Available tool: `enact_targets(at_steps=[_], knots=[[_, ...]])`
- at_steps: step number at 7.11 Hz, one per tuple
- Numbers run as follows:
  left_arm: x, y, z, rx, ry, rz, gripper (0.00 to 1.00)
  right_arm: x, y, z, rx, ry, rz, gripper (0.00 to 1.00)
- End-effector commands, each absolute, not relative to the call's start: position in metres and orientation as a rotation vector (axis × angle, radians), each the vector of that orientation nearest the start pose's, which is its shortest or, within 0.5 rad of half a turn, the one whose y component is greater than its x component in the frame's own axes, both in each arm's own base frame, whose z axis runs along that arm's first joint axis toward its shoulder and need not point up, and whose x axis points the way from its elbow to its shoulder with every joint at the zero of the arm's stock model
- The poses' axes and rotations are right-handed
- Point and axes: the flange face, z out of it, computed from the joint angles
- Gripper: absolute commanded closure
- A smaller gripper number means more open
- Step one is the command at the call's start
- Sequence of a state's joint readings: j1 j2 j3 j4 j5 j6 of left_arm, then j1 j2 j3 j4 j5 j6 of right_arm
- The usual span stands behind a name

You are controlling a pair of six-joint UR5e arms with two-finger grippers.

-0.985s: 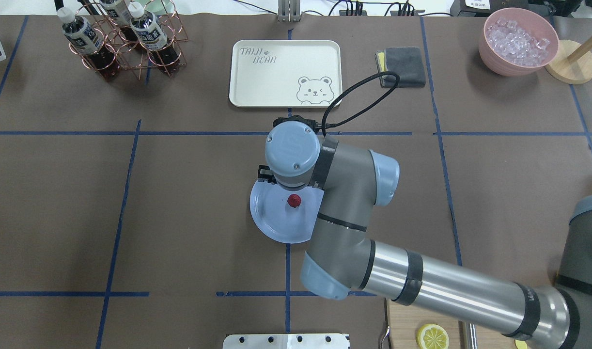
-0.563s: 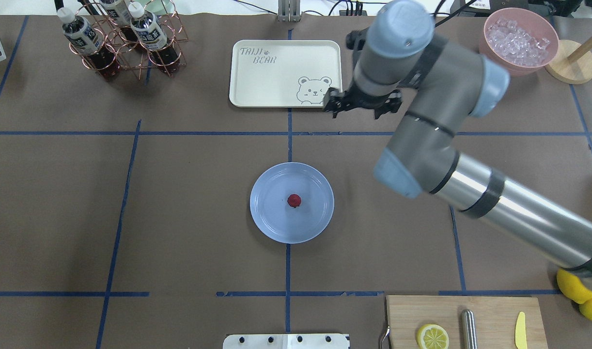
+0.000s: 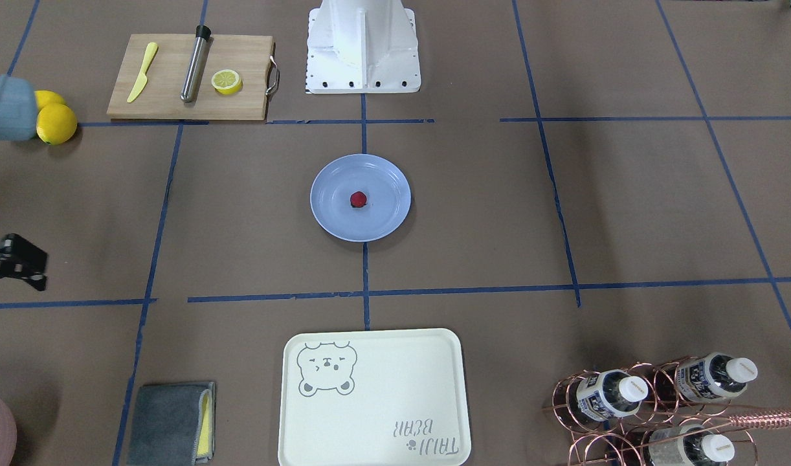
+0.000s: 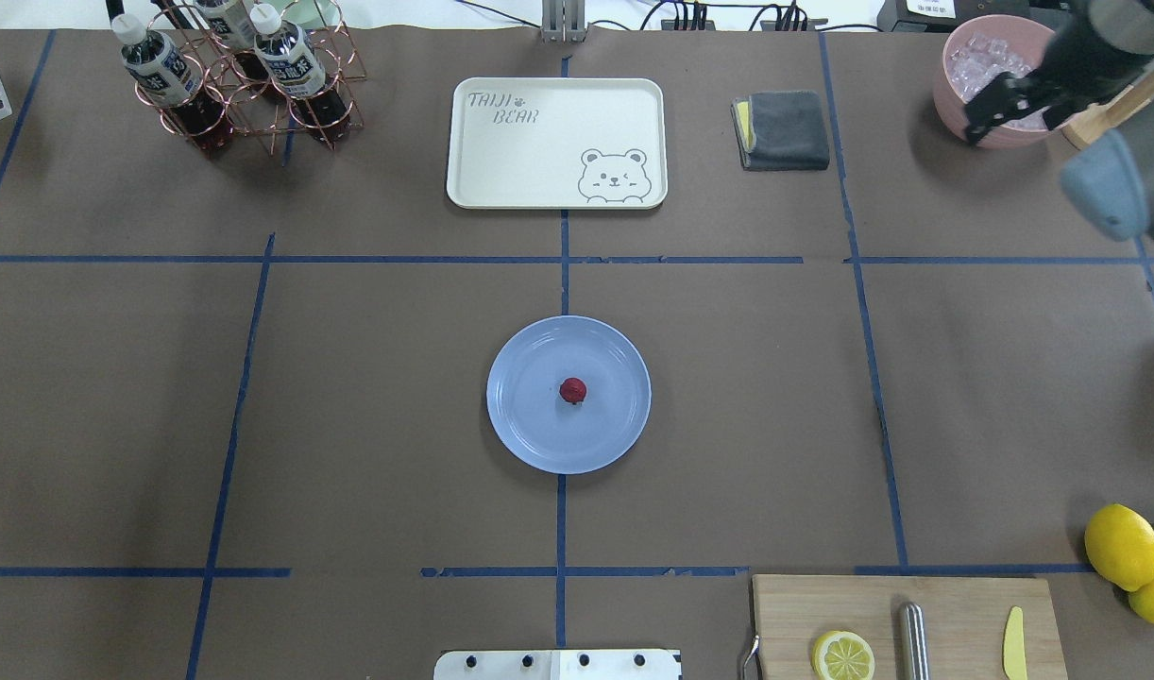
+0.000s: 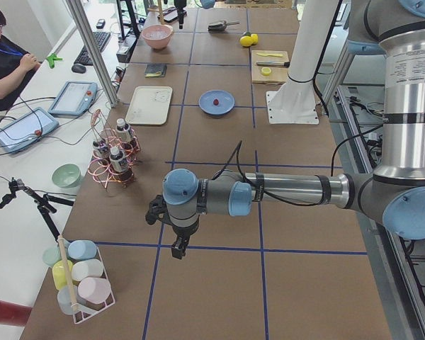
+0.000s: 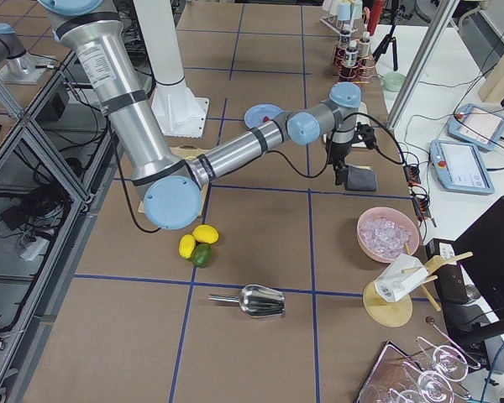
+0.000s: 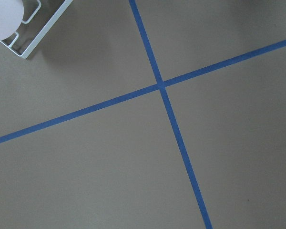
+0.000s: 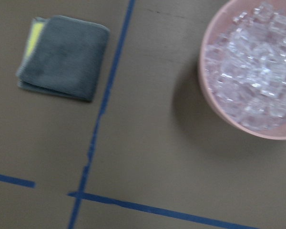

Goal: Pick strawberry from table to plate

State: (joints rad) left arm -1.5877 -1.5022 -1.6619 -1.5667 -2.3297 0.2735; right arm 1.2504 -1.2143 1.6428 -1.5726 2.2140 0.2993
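**Annotator:** Overhead exterior, quick check: you see the strawberry [image 4: 573, 390]? It sits about mid-plate, resting on the light-blue plate [image 4: 539, 434], and the plate lies flat on the table [image 4: 350, 378] on a single blue tape line

**Operator:** Got it. Where's the right gripper?

**Annotator:** You'll find the right gripper [image 4: 988, 115] far off at the table's back right corner, hanging over the near rim of the pink bowl [image 4: 947, 80] of ice, well apart from the plate. Only part of it shows, dark and cut off, so you can't tell how wide the jaws stand or whether anything is in them. Its wrist view gives you just the bowl, the tape and the grey cloth [image 8: 64, 57]

**Operator:** And the left one?

**Annotator:** The left gripper [image 5: 177, 248] points down over bare table near the white wire rack [image 7: 24, 43], well apart from the plate. You only get it in the side view, jaws wide open, holding nothing
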Motion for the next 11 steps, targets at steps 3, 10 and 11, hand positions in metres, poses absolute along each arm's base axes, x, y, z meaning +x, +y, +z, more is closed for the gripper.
enact_targets(at_steps=[3,10,11], knots=[[-0.073,-0.46,0.628,0.129,0.78,0.243,0.0,0.047,-0.495,0.632,0.126,-0.665,-0.253,0.0],[-0.074,-0.46,0.625,0.138,0.776,0.249,0.0,0.074,-0.459,0.63,0.003,-0.747,0.038,0.0],[-0.074,-0.461,0.625,0.137,0.776,0.249,0.0,0.074,-0.458,0.632,0.0,-0.749,0.039,0.0]])
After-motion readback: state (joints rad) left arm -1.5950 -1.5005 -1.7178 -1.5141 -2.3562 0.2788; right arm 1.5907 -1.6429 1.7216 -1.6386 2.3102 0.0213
